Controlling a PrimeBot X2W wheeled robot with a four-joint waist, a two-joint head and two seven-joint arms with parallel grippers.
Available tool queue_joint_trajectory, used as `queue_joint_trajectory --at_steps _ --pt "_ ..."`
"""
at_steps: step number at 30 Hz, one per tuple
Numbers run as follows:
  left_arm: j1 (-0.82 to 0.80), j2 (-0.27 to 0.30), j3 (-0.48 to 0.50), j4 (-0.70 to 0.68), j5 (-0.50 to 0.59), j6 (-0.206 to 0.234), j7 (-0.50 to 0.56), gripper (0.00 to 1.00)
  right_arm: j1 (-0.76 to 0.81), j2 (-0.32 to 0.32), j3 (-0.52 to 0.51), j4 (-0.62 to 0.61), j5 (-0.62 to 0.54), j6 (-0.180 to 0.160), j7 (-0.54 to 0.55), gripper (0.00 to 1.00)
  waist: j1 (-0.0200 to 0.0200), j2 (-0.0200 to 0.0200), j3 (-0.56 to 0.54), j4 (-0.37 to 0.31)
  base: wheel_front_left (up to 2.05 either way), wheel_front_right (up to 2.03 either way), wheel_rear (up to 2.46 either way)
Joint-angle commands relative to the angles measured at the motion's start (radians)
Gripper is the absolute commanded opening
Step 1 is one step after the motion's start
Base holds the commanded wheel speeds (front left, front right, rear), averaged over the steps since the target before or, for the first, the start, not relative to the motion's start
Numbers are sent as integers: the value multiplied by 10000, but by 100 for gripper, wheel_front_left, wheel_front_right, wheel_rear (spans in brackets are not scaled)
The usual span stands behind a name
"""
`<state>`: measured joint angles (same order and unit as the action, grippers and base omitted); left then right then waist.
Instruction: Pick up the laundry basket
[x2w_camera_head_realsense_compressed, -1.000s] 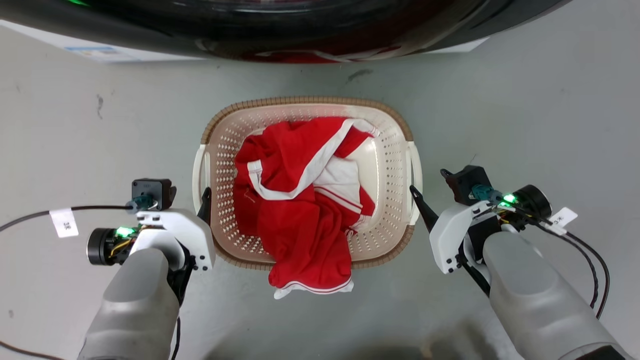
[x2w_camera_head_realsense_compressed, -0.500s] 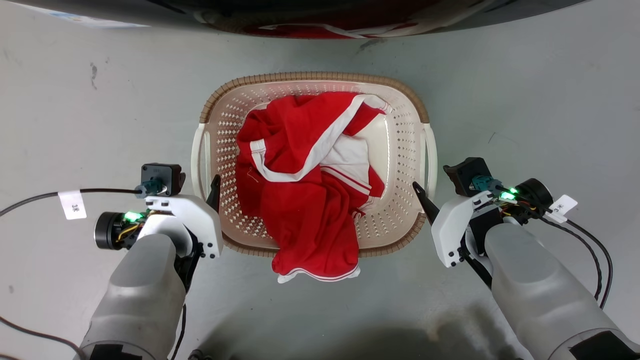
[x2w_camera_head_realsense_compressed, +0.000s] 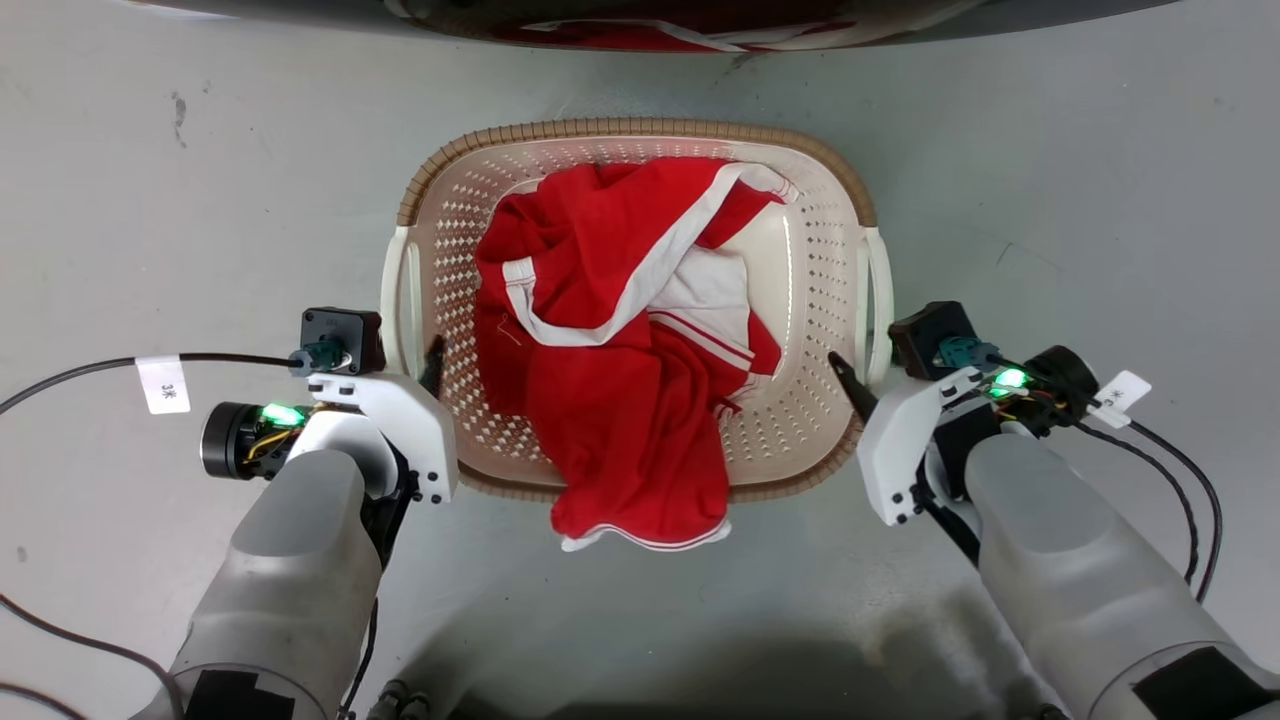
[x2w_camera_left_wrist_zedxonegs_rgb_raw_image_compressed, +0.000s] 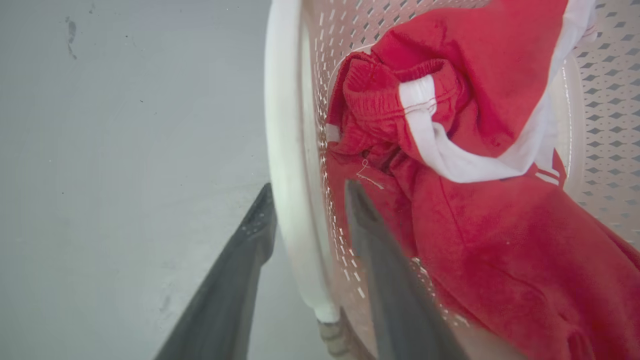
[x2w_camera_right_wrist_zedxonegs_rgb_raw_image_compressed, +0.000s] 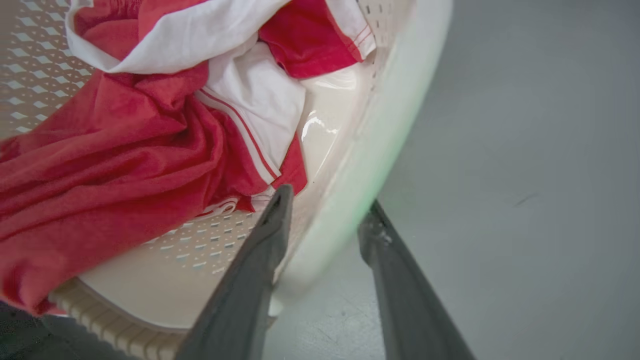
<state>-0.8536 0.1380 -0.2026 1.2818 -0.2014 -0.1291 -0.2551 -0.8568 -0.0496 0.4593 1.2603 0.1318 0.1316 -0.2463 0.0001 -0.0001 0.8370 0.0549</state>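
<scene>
- Laundry basket (x2w_camera_head_realsense_compressed: 640, 128) is mid head view, grey floor (x2w_camera_head_realsense_compressed: 1050, 200) on every side of it; can't tell if its base touches the floor.
- My left tool (x2w_camera_left_wrist_zedxonegs_rgb_raw_image_compressed: 310, 190) is at the basket's left handle (x2w_camera_left_wrist_zedxonegs_rgb_raw_image_compressed: 285, 125): one finger outside the white bar, the other inside the perforated wall. Jaws are part-way apart w/ the handle between them. Can't tell if they're pinching it.
- My right tool (x2w_camera_right_wrist_zedxonegs_rgb_raw_image_compressed: 328, 200) is the same at the basket's right handle (x2w_camera_right_wrist_zedxonegs_rgb_raw_image_compressed: 380, 130): one finger in, one out, handle blurred betw. them. Grip unclear there too.
- Red & white garment (x2w_camera_head_realsense_compressed: 610, 400) is heaped inside the basket, hem spilling over the near rim.
- Dark machine front (x2w_camera_head_realsense_compressed: 1000, 12) lies beyond the basket's far rim.
</scene>
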Motion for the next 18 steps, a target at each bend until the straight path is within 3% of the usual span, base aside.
queue_joint_trajectory --at_steps 1,9,18 --pt "-131 -36 -26 13 -66 -6 24 0 -158 -14 22 33 9 -18 -11 0 -1 1 -3 7 0 0 0" --pt "82 -99 -276 41 -136 6 52 0 175 -29 329 148 214 5 146 0 -1 1 -502 62 0 0 0" --pt "727 -187 -555 43 -384 5 362 0 919 -14 1049 7 908 5 555 0 -1 1 -1974 -70 0 0 0"
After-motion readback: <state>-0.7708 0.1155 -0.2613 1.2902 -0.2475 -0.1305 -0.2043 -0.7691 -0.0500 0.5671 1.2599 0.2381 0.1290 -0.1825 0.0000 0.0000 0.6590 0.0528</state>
